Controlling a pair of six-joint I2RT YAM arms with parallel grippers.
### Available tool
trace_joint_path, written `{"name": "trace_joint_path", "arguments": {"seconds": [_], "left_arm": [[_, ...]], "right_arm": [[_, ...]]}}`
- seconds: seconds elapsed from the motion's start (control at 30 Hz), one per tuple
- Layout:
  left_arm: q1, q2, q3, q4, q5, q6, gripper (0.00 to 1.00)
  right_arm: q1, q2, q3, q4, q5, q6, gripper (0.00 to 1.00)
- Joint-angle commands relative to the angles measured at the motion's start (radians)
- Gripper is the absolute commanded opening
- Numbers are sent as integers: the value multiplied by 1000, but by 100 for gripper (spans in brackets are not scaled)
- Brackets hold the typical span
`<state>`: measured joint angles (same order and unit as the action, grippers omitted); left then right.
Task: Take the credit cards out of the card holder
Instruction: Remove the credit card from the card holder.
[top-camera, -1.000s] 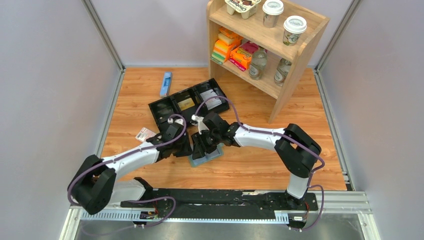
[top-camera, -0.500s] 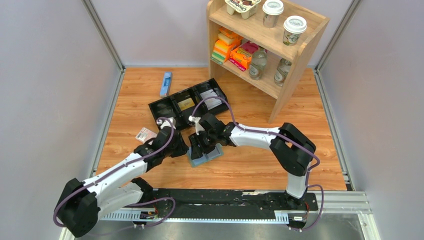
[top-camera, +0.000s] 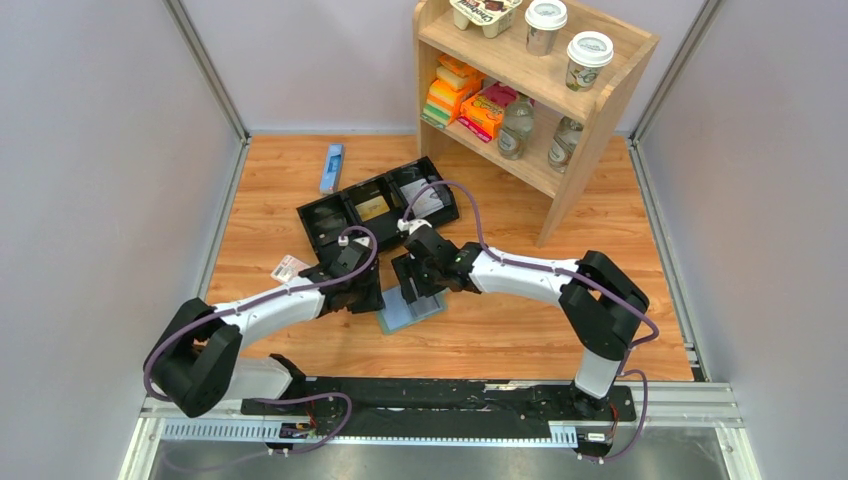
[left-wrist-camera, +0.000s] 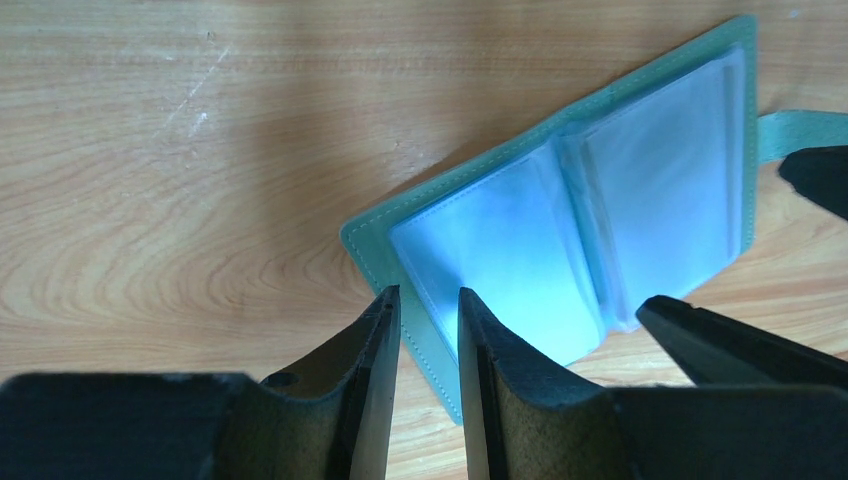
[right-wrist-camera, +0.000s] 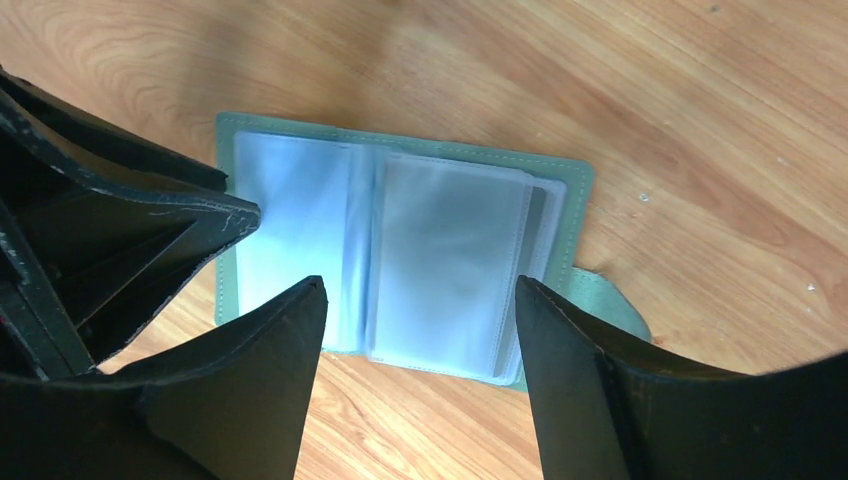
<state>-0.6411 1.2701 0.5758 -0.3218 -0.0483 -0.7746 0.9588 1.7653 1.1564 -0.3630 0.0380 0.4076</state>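
On the left gripper (left-wrist-camera: 427, 292) the jaws stood only a narrow slit apart, their tips down at the near corner of the card holder (right-wrist-camera: 400, 250), one over its teal border and the other over the pale blue pocket; whether they pressed on it could not be told. The right gripper (right-wrist-camera: 420, 283) hung over the same holder with its jaws spread wide, one finger toward each pocket panel, holding nothing. The card holder lay opened flat on the table (top-camera: 500, 320), just in front of the black tray (top-camera: 362, 186), with its closing tab (right-wrist-camera: 612, 305) sticking out on the side away from the left arm. Its two pockets were cloudy plastic, and a darker layer showed at the outer edge of the panel beside the tab; whether that was a card could not be told. In the tray, the middle compartment held a tan card (top-camera: 372, 208) and the right-hand one a pale card (top-camera: 428, 203). A pink-and-white packet (top-camera: 291, 268) lay beside the left arm, and a slim blue packet (top-camera: 332, 167) lay near the back wall. The wooden shelf (top-camera: 580, 160) stood at the far right, well apart from the holder, with bare wood between them and toward the near edge.
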Motion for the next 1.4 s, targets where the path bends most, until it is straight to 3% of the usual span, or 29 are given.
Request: {"name": "trace_joint_path", "arguments": {"seconds": [0.0,0.5,1.17,1.37], "left_arm": [[-6,38,44,-28,18,35,36],[-6,78,52,-31,31,35,36],[-6,46,24,-2,42,32,35],[-6,49,21,3,42,31,35]], "right_arm": [[1,19,8,-20,74,19,73],[3,71,25,-17,-21,4,68],[-3,48,12,127,-355,4,59],[-2,34,6,156,-391,8,55]]}}
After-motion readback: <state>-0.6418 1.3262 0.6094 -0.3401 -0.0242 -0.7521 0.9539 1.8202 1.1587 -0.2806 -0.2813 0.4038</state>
